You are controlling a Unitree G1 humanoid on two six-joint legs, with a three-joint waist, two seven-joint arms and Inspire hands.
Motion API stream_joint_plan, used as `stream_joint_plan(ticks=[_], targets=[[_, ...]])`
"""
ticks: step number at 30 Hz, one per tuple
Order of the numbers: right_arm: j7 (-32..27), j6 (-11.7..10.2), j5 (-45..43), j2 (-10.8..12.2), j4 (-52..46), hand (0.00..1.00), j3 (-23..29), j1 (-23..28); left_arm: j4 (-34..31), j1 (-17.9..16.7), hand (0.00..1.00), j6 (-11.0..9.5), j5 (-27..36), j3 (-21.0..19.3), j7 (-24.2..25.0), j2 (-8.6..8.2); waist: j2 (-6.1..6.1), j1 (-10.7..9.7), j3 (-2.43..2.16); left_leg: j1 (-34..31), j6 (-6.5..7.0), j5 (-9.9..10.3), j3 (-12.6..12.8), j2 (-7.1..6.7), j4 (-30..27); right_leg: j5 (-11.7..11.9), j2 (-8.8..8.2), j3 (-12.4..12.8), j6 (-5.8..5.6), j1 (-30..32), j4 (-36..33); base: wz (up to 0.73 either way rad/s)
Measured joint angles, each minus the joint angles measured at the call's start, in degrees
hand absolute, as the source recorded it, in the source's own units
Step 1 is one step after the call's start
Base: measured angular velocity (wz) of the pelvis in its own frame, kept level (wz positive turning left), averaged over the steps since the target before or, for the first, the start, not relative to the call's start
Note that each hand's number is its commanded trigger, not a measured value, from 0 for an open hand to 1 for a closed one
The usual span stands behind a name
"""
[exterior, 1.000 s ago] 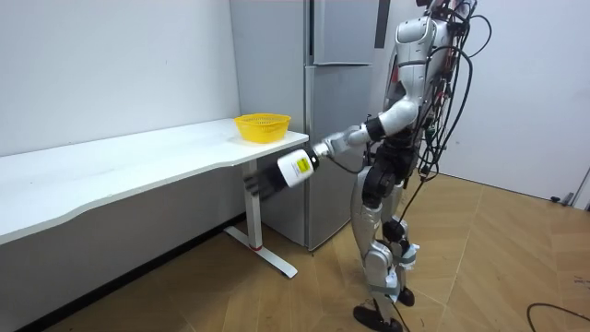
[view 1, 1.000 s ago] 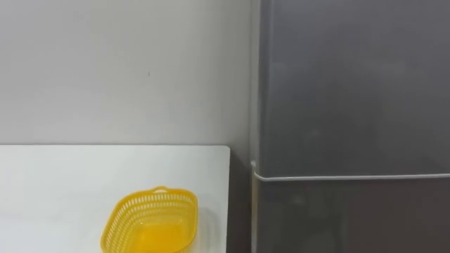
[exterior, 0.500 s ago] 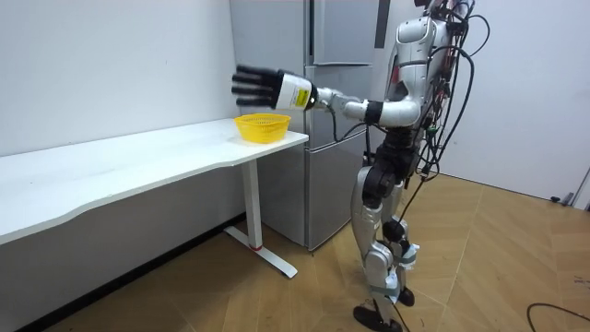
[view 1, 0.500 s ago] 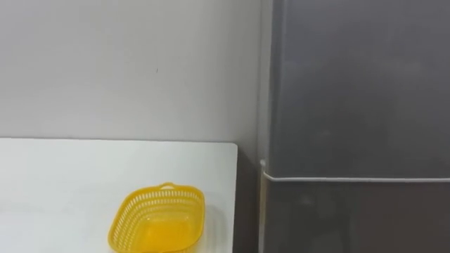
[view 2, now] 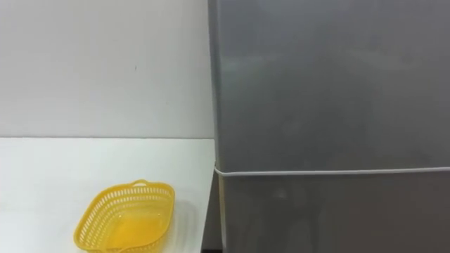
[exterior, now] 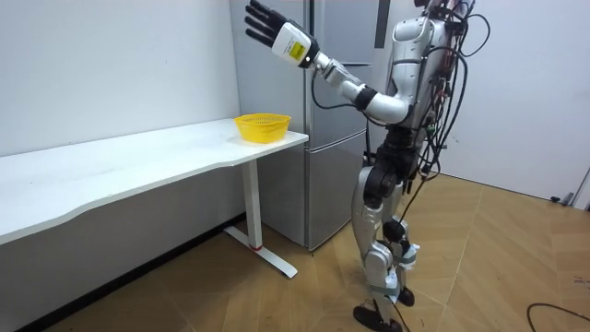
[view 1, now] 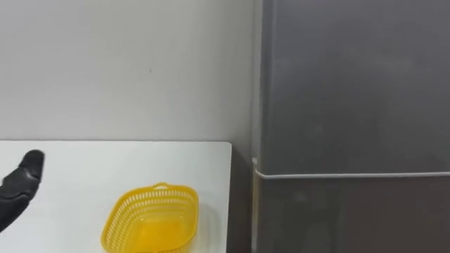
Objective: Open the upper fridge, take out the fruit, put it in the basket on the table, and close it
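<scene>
Room view: the robot stands in front of the fridge (exterior: 323,166), its left hand (exterior: 267,20) held high against the fridge's upper part, fingers straight and spread, grasping nothing. A yellow basket (exterior: 263,126) sits at the end of the white table (exterior: 138,161), just beside the fridge.

Left eye view: the upper door (view 1: 351,84) is closed. The left hand's dark fingers show well to the left of the fridge, over the table.

Right eye view: the 2 closed doors meet at a pale seam (view 2: 330,171), and the basket lies left of the fridge.
</scene>
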State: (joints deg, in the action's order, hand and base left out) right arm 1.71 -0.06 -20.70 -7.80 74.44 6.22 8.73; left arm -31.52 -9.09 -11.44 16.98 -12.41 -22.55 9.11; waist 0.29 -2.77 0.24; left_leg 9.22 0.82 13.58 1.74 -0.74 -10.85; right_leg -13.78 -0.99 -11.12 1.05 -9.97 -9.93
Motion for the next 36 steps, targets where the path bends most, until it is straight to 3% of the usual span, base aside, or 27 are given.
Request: stream_joint_plan(ticks=[7,18,28,36], targets=[[0.66,0.16,-0.15,0.00,2.69,0.00,-0.06,-1.14,-1.00,3.29,0.00,1.56,3.75,2.84,11.78,0.75,0.49,-0.79,0.10,-0.29,0.00,0.00,1.19,0.17,0.07,0.05,0.07,1.29,0.07,0.98,-0.58,-0.12],[-0.19,0.81,-0.03,-1.07,3.51,0.00,-0.03,-4.49,-0.97,5.17,0.00,7.38,6.07,7.16,28.25,1.11,0.75,-3.34,0.43,0.50,0.00,0.00,1.26,0.07,0.70,0.09,0.15,3.15,0.06,0.67,-0.68,-0.06],[1.00,1.50,-0.16,-1.75,3.54,0.00,-0.05,-4.66,-0.73,5.29,0.00,10.30,6.09,9.36,36.15,1.12,1.69,-3.98,0.32,0.37,0.00,-0.01,1.39,0.17,1.20,0.09,0.28,3.29,0.06,1.54,-0.82,-0.01],[0.84,2.64,0.24,-2.29,3.46,0.00,-1.10,-4.70,1.72,5.64,0.00,12.02,8.98,9.50,41.22,1.14,1.59,-3.81,0.30,0.44,0.00,0.00,1.45,0.38,1.20,0.13,0.32,3.46,0.12,1.83,-1.39,0.00]])
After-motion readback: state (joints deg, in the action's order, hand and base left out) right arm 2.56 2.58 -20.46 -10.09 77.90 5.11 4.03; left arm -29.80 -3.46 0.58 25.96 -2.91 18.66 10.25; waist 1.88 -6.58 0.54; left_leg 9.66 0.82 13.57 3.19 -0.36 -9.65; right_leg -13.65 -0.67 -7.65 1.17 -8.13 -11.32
